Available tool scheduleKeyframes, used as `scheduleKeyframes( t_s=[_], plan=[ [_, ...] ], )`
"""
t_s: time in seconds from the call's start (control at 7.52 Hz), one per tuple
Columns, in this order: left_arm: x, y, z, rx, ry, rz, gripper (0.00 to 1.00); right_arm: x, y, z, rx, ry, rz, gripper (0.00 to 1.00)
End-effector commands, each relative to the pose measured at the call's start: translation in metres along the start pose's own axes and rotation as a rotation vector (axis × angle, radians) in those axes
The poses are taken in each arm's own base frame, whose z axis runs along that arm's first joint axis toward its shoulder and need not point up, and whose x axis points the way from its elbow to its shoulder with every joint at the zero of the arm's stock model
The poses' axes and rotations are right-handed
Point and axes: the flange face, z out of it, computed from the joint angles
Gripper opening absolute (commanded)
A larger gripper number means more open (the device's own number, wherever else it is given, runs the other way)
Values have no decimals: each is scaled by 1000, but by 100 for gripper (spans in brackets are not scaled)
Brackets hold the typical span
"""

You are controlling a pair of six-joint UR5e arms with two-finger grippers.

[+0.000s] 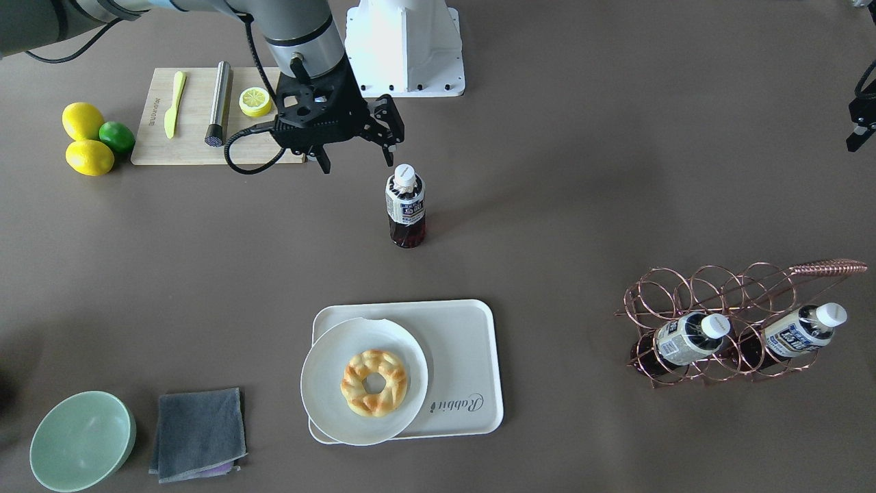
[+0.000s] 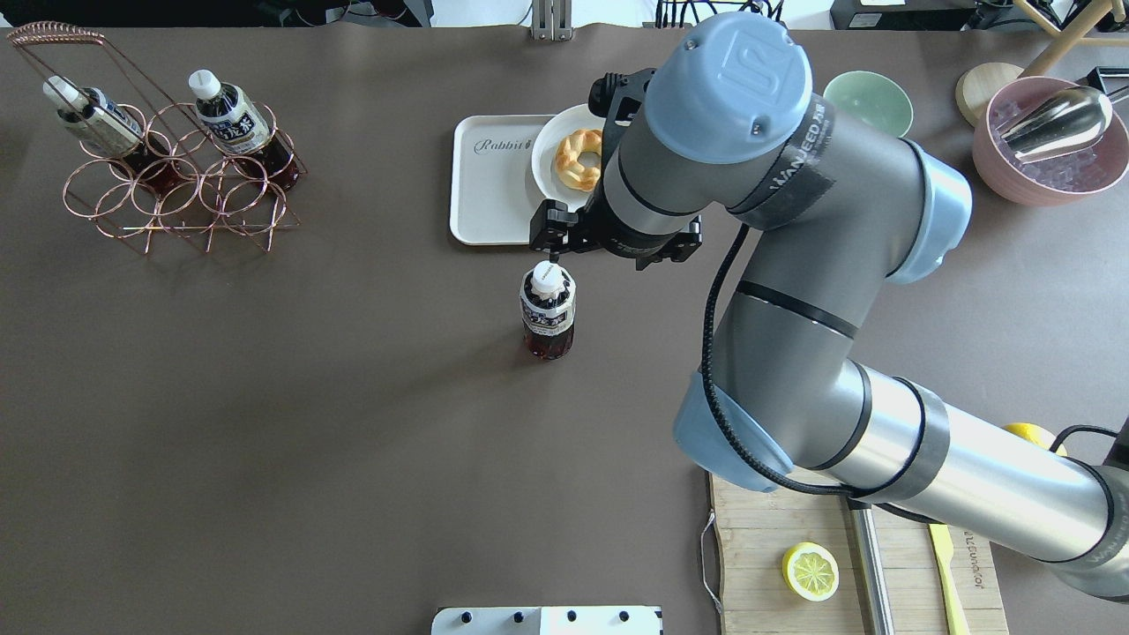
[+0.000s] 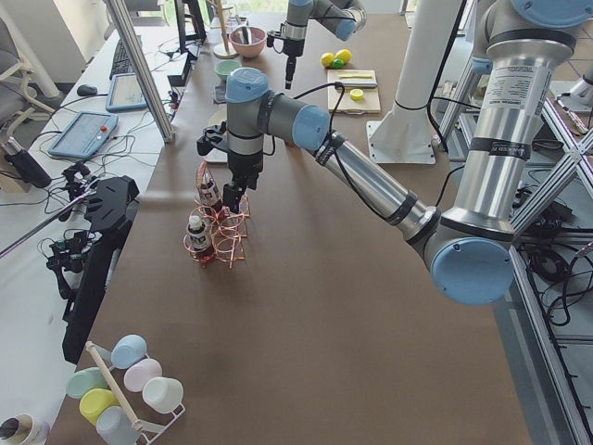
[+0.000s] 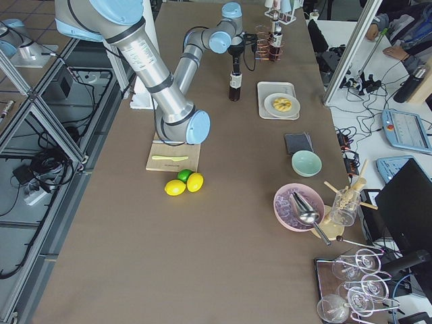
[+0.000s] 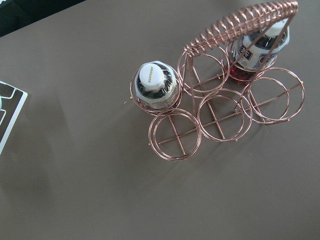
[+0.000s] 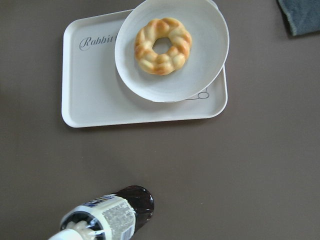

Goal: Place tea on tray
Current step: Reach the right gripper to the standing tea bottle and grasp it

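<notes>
The tea, a small bottle (image 1: 406, 205) of dark liquid with a white cap, stands upright on the bare table, short of the tray; it also shows in the overhead view (image 2: 548, 309) and the right wrist view (image 6: 107, 217). The off-white "Rabbit" tray (image 1: 465, 356) (image 2: 485, 203) (image 6: 90, 100) lies beyond it. My right gripper (image 1: 356, 159) is open and empty, hovering just above and beside the bottle's cap. Two alike bottles (image 1: 688, 337) (image 1: 801, 329) stand in a copper wire rack (image 1: 718, 287). My left gripper (image 1: 859, 130) hangs over the rack (image 5: 215, 115); it is open.
A round white plate (image 1: 325, 383) with a donut covers one end of the tray. A wooden cutting board (image 1: 195, 144) with a lemon half, a knife and a metal rod lies under my right arm. Lemons and a lime (image 1: 89, 140), a green bowl (image 1: 82, 438) and a grey cloth (image 1: 198, 431) sit nearby.
</notes>
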Motion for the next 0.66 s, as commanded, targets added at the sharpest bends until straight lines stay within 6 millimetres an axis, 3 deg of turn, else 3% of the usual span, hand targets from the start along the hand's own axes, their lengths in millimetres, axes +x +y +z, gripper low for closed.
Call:
scheduleKeyframes(
  t_s=[0.0,0.27,0.53],
  plan=[
    [-9,10,2,22,-4,15,97,-43,13,21,4,41,-23,86],
    [-7,12,0,28,-3,20,97,-48,19,29,8,56,-31,80],
    [-6,13,-2,32,-3,20,97,-54,20,35,14,67,-21,64]
  ],
)
